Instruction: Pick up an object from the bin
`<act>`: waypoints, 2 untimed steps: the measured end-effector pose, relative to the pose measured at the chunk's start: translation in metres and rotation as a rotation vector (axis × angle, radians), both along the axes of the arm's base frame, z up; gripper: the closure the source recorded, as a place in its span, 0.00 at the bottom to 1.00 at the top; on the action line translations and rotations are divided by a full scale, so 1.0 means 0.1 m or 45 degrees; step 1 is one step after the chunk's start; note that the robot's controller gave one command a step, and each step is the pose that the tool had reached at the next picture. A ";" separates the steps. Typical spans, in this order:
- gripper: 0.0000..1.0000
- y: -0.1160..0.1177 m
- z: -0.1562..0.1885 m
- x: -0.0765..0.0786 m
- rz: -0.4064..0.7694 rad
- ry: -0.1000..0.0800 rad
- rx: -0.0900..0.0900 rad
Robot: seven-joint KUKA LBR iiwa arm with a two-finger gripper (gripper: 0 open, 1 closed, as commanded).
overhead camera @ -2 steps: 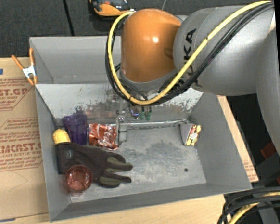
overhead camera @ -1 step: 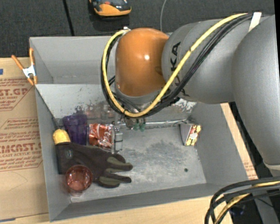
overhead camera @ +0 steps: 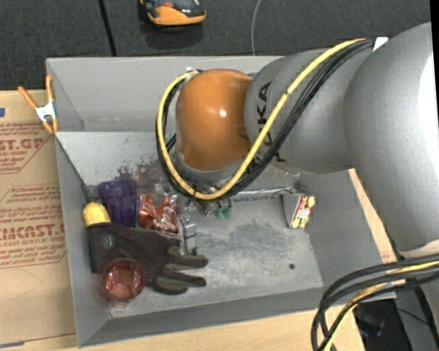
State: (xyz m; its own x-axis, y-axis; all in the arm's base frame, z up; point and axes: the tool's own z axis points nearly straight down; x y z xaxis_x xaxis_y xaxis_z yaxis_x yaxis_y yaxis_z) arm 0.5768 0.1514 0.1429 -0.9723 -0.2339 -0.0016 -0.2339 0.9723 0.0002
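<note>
The gripper [overhead camera: 188, 238] sits low at the heap on the left of the bin [overhead camera: 273, 284], right at the edge of the dark glove [overhead camera: 135, 252], with a red crinkly packet [overhead camera: 157, 212] just beside it. The wrist blocks my view, so I can't tell how wide it's open or if it has anything. Feels like the grasp stage to me. Next I'd want a firm close on the glove, then a straight lift.

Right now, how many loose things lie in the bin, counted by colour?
Purple: 1, a see-through purple cup
Yellow: 1, a small round yellow thing
Red: 2, a red cup and a crinkled red packet
Dark: 1, a dark glove
Mixed colours: 1, a small printed box
Total: 6 that I can make out; the arm covers part of the bin.
</note>
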 end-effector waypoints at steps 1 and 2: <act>0.00 0.08 -0.40 0.04 0.125 -0.003 -0.001; 0.00 0.05 -0.65 0.12 0.104 -0.011 0.003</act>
